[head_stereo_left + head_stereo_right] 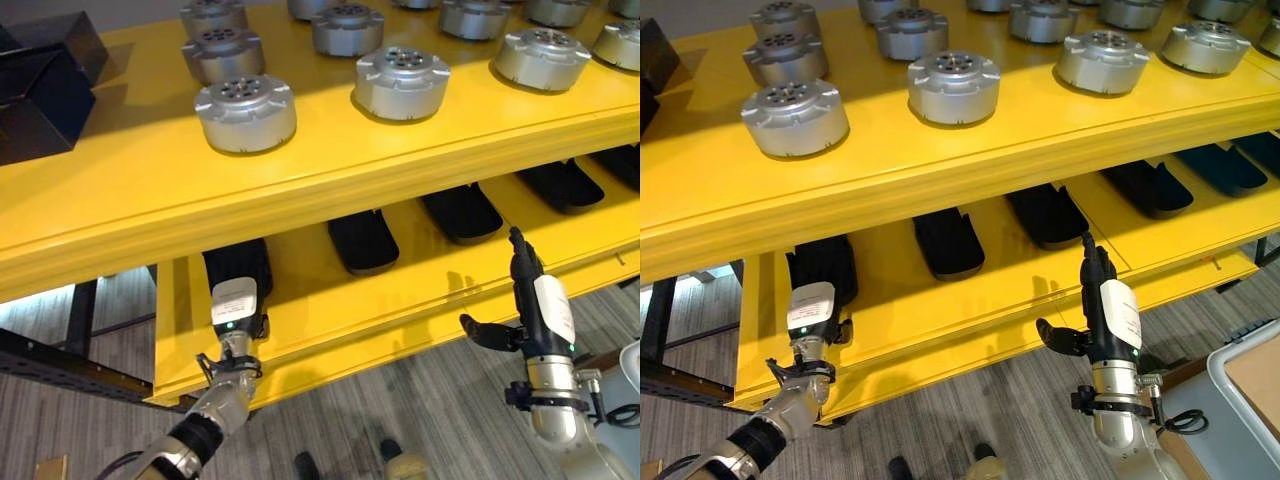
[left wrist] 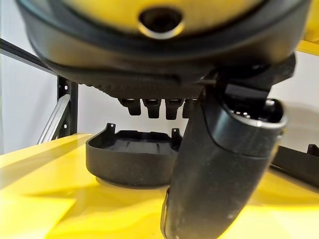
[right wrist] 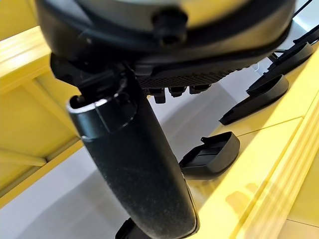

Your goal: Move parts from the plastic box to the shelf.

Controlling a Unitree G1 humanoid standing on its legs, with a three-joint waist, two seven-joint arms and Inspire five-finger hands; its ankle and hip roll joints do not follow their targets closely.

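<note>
Presently: both hands empty at the lower shelf

Left hand [image 1: 237, 310] reaches over a black part [image 2: 130, 157] on the yellow shelf [image 1: 330, 300], fingers straight. Right hand [image 1: 1105, 300] upright at the shelf's front edge, fingers straight, thumb out. Black parts lie long axis front-to-back, presumably for tidy rows. Silver round parts [image 1: 245, 113] sit on the upper tier.

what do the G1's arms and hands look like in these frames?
Silver-grey metal forearms with black rings at the wrist. Left hand and right hand are dark, each with a white labelled panel on the back and a small green light below it. Fingers are black; the thumbs are glossy and dark.
</note>
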